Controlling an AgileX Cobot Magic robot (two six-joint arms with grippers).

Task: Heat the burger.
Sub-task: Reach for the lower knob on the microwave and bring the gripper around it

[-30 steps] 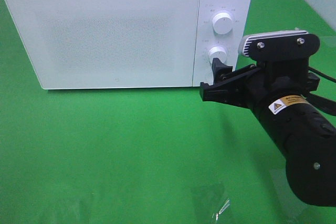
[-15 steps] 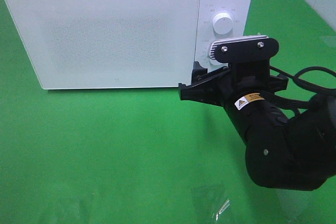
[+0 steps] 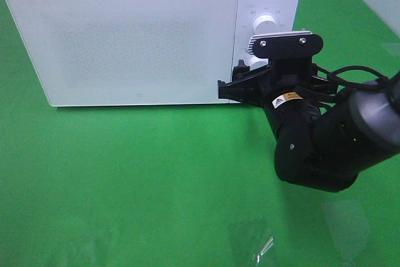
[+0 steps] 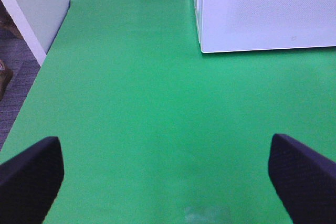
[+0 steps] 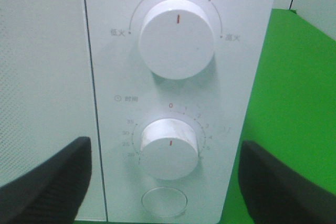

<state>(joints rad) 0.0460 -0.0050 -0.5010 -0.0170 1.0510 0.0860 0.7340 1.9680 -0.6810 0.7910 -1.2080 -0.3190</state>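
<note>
The burger is out of view. The white microwave (image 3: 137,35) stands at the back of the green table with its door shut. My right gripper (image 3: 232,82) is open at the lower part of the microwave's control panel, by the door seam. In the right wrist view the right gripper (image 5: 163,153) has its two fingers spread on either side of the timer knob (image 5: 169,149), below the power knob (image 5: 177,39); I cannot tell whether they touch it. My left gripper (image 4: 167,174) is open and empty over bare cloth, short of the microwave's corner (image 4: 210,40).
A round door button (image 5: 165,203) sits under the timer knob. A scrap of clear plastic (image 3: 262,248) lies near the table's front edge. White furniture (image 4: 37,3) stands beyond the table's left edge (image 4: 31,93).
My right arm has swung left and in toward the microwave, bringing the gripper from beside the panel to the front of it. The microwave has not moved.
</note>
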